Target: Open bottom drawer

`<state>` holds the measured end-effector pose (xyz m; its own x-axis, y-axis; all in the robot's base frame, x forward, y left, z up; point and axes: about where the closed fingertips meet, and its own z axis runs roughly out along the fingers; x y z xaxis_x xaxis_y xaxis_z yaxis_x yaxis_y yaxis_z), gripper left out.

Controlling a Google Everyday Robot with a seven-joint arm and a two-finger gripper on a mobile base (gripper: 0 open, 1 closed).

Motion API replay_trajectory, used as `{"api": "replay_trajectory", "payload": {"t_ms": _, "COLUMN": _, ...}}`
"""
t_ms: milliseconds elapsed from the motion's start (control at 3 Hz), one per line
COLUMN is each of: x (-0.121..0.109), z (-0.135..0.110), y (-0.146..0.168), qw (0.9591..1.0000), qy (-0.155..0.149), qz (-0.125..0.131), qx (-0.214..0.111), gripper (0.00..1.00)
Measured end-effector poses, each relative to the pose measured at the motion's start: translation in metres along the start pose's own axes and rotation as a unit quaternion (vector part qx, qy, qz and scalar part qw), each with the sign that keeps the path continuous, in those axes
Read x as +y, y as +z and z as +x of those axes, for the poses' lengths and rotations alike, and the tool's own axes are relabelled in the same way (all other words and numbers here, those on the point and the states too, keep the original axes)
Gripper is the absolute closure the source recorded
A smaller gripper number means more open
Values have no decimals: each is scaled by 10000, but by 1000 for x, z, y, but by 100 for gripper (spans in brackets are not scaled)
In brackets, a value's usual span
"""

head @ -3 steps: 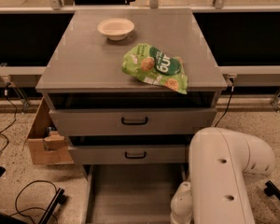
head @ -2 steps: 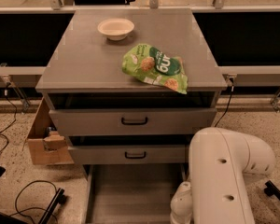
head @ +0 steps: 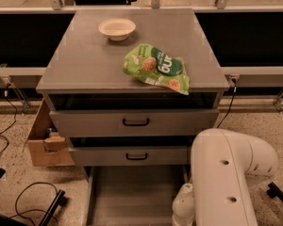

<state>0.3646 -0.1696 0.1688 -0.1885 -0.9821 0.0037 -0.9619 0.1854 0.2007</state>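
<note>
The grey cabinet has three drawers. The bottom drawer is pulled far out toward me, and its plain grey inside shows. Its front and handle lie below the picture's lower edge. The middle drawer and the top drawer each stand out a little, with dark gaps above them. My white arm fills the lower right, beside the open bottom drawer's right side. My gripper is out of view, past the lower edge of the picture.
A cream bowl and a green snack bag lie on the cabinet top. A cardboard box stands on the floor at the left. Black cables lie at the lower left.
</note>
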Motion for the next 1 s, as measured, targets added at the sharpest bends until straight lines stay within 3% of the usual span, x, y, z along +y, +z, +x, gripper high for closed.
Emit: {"api": "replay_trajectory", "payload": {"t_ms": 1000, "x": -1, "z": 0, "y": 0, "qw": 10000, "qy": 0, "qz": -1, "qx": 0, "gripper": 5}}
